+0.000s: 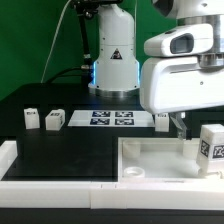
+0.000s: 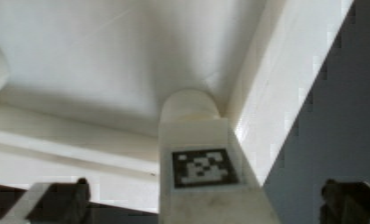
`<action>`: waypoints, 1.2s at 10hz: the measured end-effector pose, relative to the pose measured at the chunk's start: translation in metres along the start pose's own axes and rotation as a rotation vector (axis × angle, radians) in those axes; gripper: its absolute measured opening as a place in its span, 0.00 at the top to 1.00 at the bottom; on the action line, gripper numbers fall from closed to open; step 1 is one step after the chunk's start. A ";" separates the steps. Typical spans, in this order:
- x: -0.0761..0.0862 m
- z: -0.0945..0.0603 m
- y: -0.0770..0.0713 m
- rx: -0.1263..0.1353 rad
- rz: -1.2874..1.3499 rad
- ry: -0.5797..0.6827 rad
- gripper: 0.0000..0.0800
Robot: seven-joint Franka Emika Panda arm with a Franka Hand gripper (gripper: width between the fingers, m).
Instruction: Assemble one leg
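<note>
A white leg [image 1: 211, 146] with a black-and-white tag stands upright at the corner of the large white tray [image 1: 150, 160] on the exterior view's right. My gripper [image 1: 192, 126] hangs just above it. In the wrist view the leg [image 2: 203, 150] lies between my two dark fingers [image 2: 54, 203], with the gripper [image 2: 203, 208] open wide and both fingers well clear of the leg's sides. The tray's walls and floor [image 2: 93, 90] and the dark table beyond them fill the rest of that view. Whether the leg is seated in a hole is hidden.
Two more legs [image 1: 31, 119] [image 1: 54, 121] stand on the black table at the exterior view's left, and a third [image 1: 163, 120] behind the tray. The marker board [image 1: 112, 118] lies at the back centre, before the arm's base [image 1: 113, 60].
</note>
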State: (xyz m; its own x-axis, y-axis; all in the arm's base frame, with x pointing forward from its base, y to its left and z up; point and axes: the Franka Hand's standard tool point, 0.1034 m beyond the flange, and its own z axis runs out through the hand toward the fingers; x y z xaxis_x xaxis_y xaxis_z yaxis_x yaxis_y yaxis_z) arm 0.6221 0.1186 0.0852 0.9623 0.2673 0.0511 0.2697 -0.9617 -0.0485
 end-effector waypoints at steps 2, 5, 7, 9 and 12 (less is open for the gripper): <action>0.010 0.002 0.004 0.002 -0.008 -0.049 0.19; 0.007 0.004 0.003 0.002 -0.008 -0.048 0.33; 0.007 0.004 0.003 0.002 -0.008 -0.048 0.50; 0.007 0.005 0.003 0.002 0.036 -0.048 0.64; 0.008 0.005 0.003 0.012 0.315 -0.019 0.64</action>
State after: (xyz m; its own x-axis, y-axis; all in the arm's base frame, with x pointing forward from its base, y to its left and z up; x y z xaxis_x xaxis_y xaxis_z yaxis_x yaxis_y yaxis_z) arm 0.6307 0.1184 0.0800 0.9990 -0.0422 0.0132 -0.0412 -0.9966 -0.0707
